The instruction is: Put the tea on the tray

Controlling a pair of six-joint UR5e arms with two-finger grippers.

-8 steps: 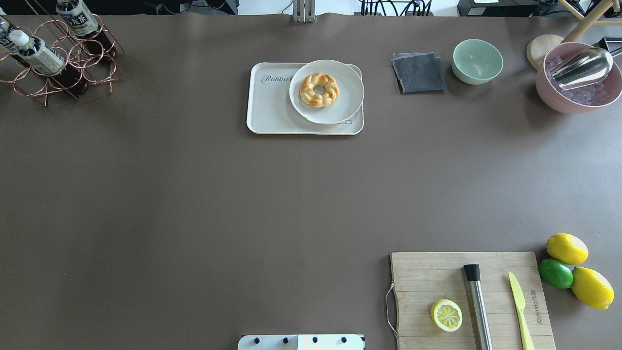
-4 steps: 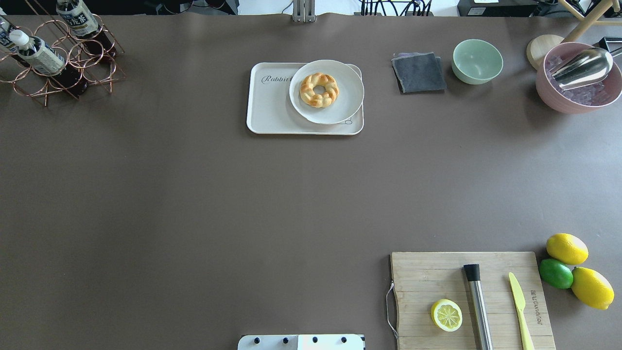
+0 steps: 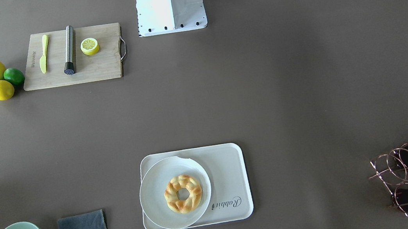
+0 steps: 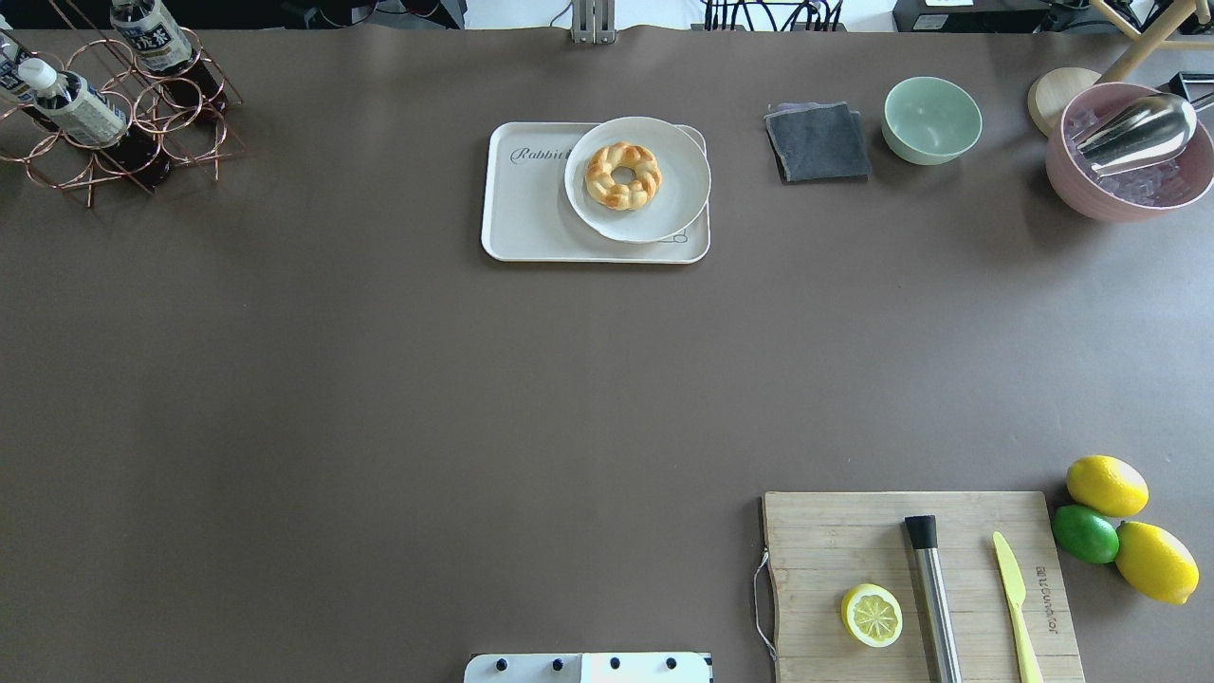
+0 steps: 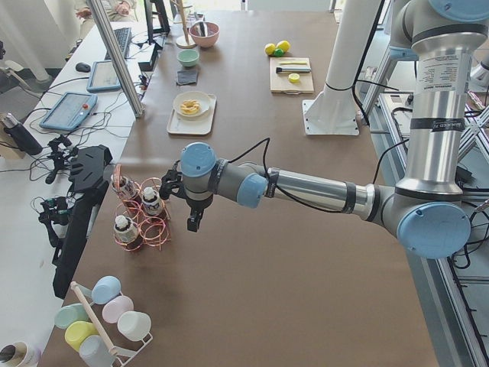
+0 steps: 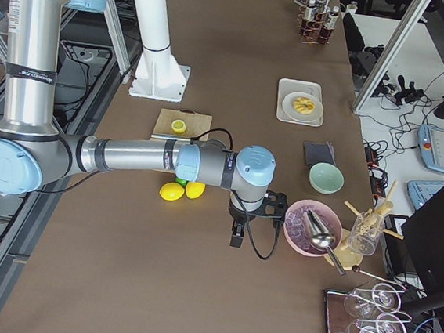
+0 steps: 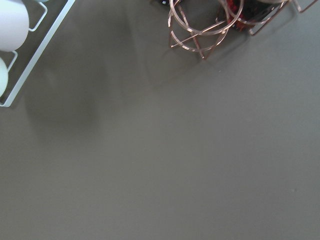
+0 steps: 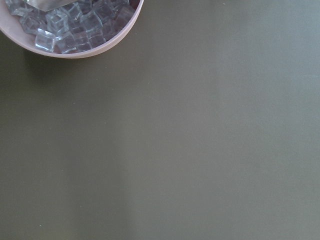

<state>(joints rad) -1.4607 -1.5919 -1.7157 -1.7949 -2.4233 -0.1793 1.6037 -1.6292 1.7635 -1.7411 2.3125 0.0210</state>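
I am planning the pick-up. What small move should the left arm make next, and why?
Probably ease the left gripper toward the nearest small clear bottle of dark tea in the copper wire rack: the gripper hangs beside the rack, and the cream-white rectangular tray carries no bottle yet.

Bright, even, diffuse light fills the room. The brown matte worktop (image 4: 379, 379) carries only broad pale bands of sheen and short, soft shadows. The polished steel scoop (image 4: 1138, 131) gives the one hard glare. Beneath the left tool (image 5: 192, 222), its wrist view shows a wide, smudged shadow, and the copper wire rack (image 7: 200, 30) near it casts thin, faint lines; that picture is slightly soft. Beneath the right tool (image 6: 237, 235), the wrist view is dimmer and olive-tinted, with small glints on the ice in the pink bowl (image 8: 70, 55).
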